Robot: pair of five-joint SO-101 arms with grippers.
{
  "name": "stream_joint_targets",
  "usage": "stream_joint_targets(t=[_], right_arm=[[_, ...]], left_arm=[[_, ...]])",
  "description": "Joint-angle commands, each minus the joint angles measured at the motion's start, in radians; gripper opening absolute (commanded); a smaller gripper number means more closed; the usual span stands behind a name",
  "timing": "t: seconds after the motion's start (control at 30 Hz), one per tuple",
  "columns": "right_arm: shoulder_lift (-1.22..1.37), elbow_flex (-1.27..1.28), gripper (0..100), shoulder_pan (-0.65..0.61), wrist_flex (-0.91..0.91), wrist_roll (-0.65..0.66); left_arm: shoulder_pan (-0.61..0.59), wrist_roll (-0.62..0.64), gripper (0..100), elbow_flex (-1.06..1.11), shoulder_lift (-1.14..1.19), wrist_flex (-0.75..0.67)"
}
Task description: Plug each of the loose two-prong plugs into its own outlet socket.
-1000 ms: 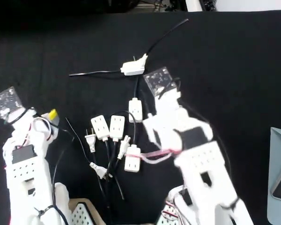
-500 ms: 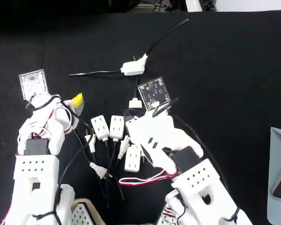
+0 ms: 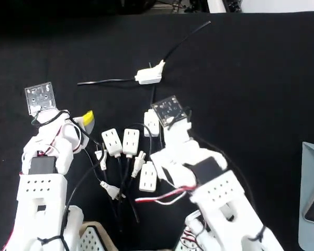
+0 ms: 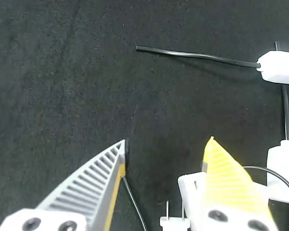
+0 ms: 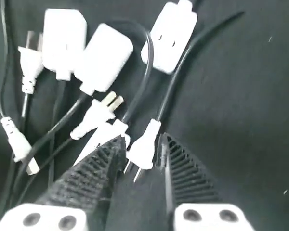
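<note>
Several white sockets (image 3: 121,141) and loose two-prong plugs (image 3: 101,156) lie tangled with black cords at the table's middle front. My right arm (image 3: 193,162) reaches over this pile. My right gripper (image 5: 140,144) is part open around a white plug (image 5: 145,144), whose prongs point back toward the wrist. Two sockets (image 5: 84,48) and a third socket (image 5: 171,29) lie just beyond it, and another plug (image 5: 98,115) lies beside it. My left gripper (image 3: 83,123) hangs open just left of the pile with nothing between its fingers (image 4: 226,178). A plug (image 4: 176,219) sits near the yellow finger.
At the back, a plug and socket (image 3: 149,76) lie joined on their cords, also seen as the joined pair (image 4: 279,67). A grey-blue tray (image 3: 311,193) stands at the right edge. Black cloth covers the table, and a perforated white part (image 3: 89,238) sits at the front.
My left arm swung from the left edge in toward the pile. My right arm turned left, came down over the cords, and then drew slightly back toward the front.
</note>
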Motion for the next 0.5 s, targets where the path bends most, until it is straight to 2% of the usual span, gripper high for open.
stream_joint_targets(t=[0.0, 0.2, 0.47], right_arm=[[0.168, -0.067, 11.0, 0.020, -0.028, -0.052], [0.394, -0.148, 11.0, 0.021, -0.018, -0.135], [0.475, -0.163, 11.0, 0.021, -0.018, -0.173]], left_arm=[[-0.013, 0.005, 26, -0.001, -0.020, -0.020], [-0.048, 0.003, 26, 0.002, -0.020, -0.020], [-0.065, 0.003, 26, 0.004, -0.020, -0.020]])
